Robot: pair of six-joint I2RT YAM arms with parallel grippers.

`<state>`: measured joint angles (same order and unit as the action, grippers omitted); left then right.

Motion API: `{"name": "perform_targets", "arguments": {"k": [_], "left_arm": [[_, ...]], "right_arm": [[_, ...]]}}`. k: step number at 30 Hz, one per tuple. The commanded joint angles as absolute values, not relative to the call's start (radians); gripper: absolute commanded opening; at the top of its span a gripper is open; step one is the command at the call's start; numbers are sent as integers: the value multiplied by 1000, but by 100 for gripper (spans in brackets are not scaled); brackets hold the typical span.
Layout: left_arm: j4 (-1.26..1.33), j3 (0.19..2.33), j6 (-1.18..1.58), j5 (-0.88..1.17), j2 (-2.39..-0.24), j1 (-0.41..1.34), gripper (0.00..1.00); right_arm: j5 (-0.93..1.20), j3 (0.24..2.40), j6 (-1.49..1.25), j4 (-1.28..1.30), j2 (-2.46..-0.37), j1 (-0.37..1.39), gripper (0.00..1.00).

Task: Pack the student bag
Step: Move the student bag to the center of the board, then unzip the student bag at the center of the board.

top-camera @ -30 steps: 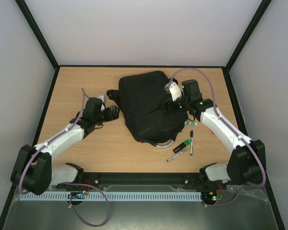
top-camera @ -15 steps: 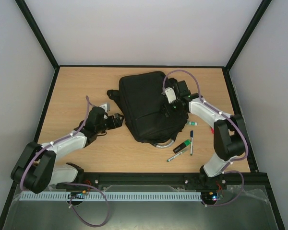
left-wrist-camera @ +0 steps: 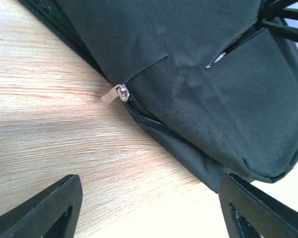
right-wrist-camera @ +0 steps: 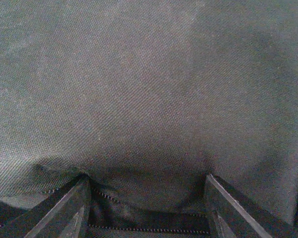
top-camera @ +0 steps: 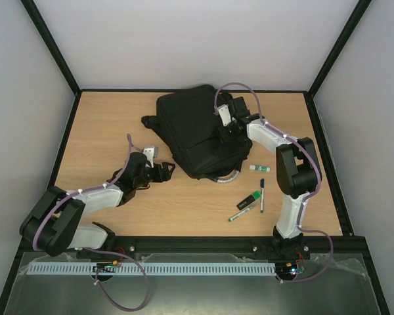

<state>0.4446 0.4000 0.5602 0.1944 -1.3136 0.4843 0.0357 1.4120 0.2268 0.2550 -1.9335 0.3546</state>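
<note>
The student bag (top-camera: 194, 131), a large black fabric backpack, lies at the far middle of the table, its grey loop handle (top-camera: 227, 177) at its near edge. My right gripper (top-camera: 224, 131) rests on the bag's right part. In the right wrist view its fingers (right-wrist-camera: 82, 198) stand wide apart, open, with the bag's fabric (right-wrist-camera: 149, 89) pressed between them. My left gripper (top-camera: 165, 171) is open and empty above the wood just left of the bag's near corner. The left wrist view shows the bag (left-wrist-camera: 213, 89) ahead and a tan zip pull (left-wrist-camera: 111, 95) at its edge.
Right of the bag lie a small white stick (top-camera: 261, 168), a dark marker (top-camera: 262, 195), a green and black marker (top-camera: 249, 200) and a thin pen (top-camera: 243, 212). Black frame rails border the table.
The bag has slid toward the far side and turned, with my right gripper on it. My left gripper has drawn back nearer and to the right, along the bag's near left edge.
</note>
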Motion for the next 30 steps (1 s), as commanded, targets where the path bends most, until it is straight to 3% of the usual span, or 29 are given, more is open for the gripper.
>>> {"name": "perform_targets", "arguments": {"k": [1, 6, 14, 22, 30], "left_arm": [[559, 406, 475, 181, -1386, 489, 74], [592, 484, 375, 156, -1499, 483, 72], [672, 623, 209, 386, -1678, 406, 78], [638, 765, 245, 621, -1830, 312, 79], [574, 739, 261, 610, -1799, 393, 79]], "right_arm": [[-115, 1308, 248, 351, -2001, 344, 62], [-99, 1284, 254, 340, -2003, 344, 62], [-53, 1284, 247, 350, -2006, 345, 62], [-57, 1269, 254, 354, -1996, 345, 62], [-62, 1273, 252, 363, -1996, 346, 62]]}}
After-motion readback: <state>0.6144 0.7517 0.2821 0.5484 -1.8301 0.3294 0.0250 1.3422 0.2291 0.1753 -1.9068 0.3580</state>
